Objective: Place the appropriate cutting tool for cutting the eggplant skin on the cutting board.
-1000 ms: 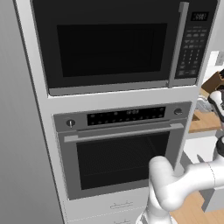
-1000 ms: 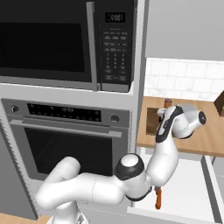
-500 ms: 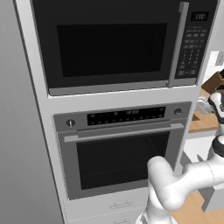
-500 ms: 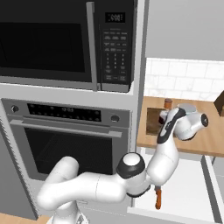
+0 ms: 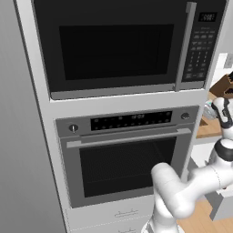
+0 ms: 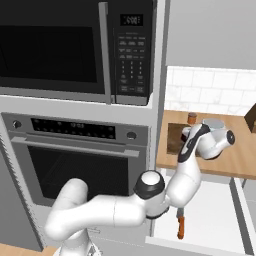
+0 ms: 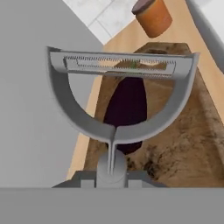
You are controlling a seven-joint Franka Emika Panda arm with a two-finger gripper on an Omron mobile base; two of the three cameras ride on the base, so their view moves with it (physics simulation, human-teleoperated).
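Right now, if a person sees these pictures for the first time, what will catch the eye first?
In the hand view, a grey peeler with a wide Y-shaped head is held in the gripper, above a dark purple eggplant lying on the brown cutting board. In both base views, the black microwave sits above the oven.

The eggplant lies on the cutting board, the cutting tool above it, a jar behind.
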